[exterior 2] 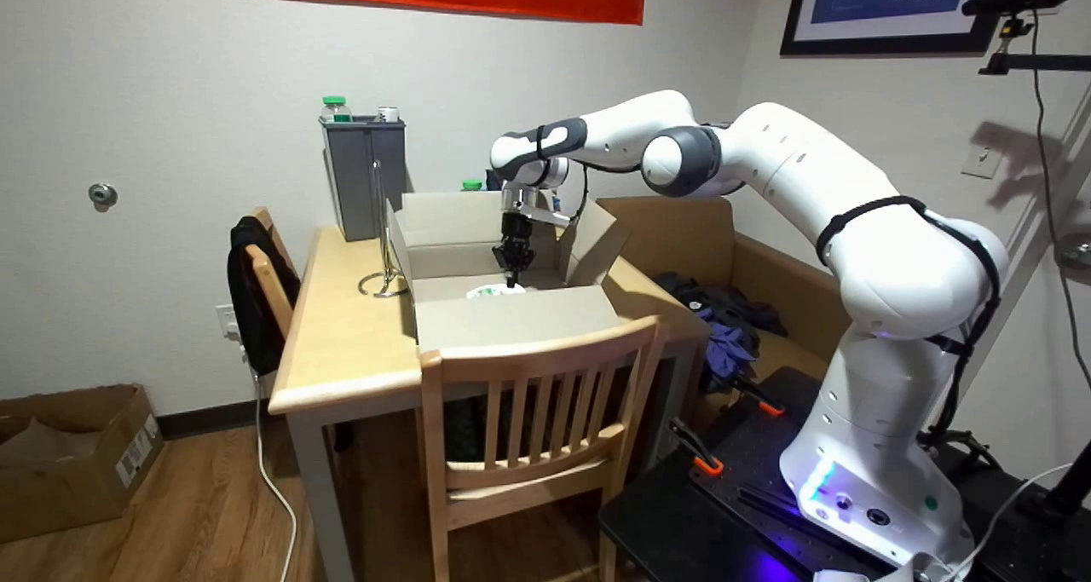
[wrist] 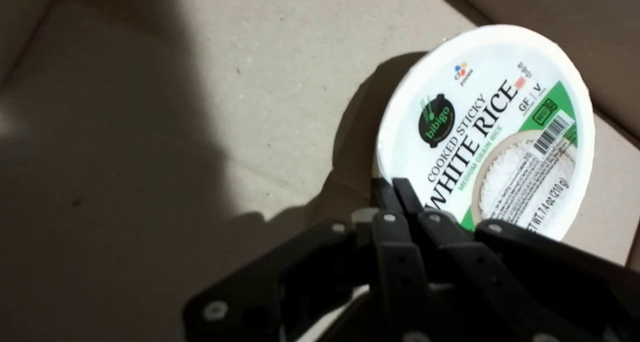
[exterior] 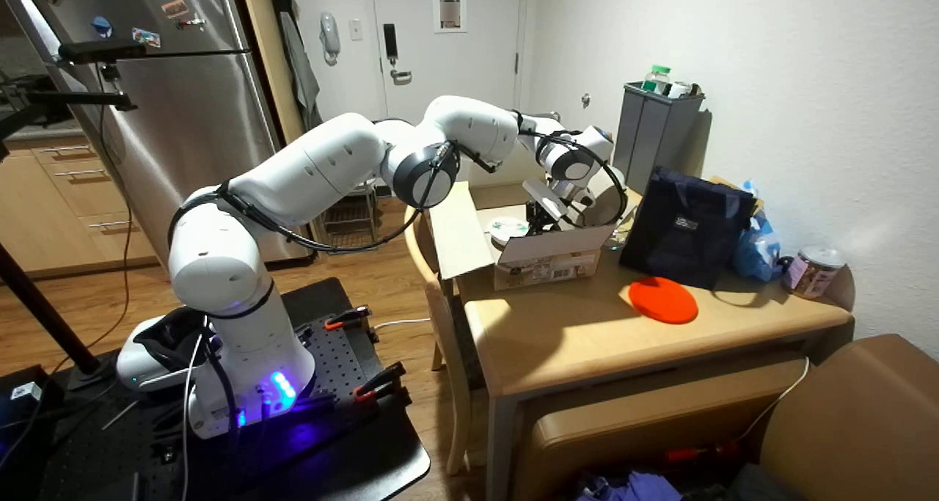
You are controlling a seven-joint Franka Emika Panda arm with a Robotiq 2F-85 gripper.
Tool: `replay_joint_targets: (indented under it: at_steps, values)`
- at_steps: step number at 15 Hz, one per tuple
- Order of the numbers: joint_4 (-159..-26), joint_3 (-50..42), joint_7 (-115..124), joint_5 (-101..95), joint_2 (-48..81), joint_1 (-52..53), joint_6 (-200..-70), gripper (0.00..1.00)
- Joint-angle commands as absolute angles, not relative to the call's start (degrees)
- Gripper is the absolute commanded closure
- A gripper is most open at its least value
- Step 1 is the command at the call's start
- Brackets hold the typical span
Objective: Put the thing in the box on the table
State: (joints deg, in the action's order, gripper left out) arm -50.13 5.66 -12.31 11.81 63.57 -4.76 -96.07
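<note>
Box (exterior: 546, 266) is sitting on table (exterior: 539, 332) w/ rice tub (wrist: 495, 116) inside, bag (exterior: 682, 226) is standing nr box, disc (exterior: 662, 300) is lying btwn bag & table's edge

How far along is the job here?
Done: the round white rice tub is inside the white cardboard carton. In progress: the black two-fingered hand apparently pinches the tub's rim, fingertips close together. Left: probably opening that pinch and withdrawing, or lifting the tub out if the light wooden table is its goal.
</note>
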Motion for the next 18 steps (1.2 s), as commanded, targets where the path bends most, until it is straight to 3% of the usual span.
replay_joint_targets:
  at_steps: [1,18]
  values:
    - [-49.61,5.42,-11.52,11.49,62.99,-4.39,-95.26,0.99]
    - [-51.05,4.1,-11.42,9.91,55.7,-2.9,-96.3,0.99]
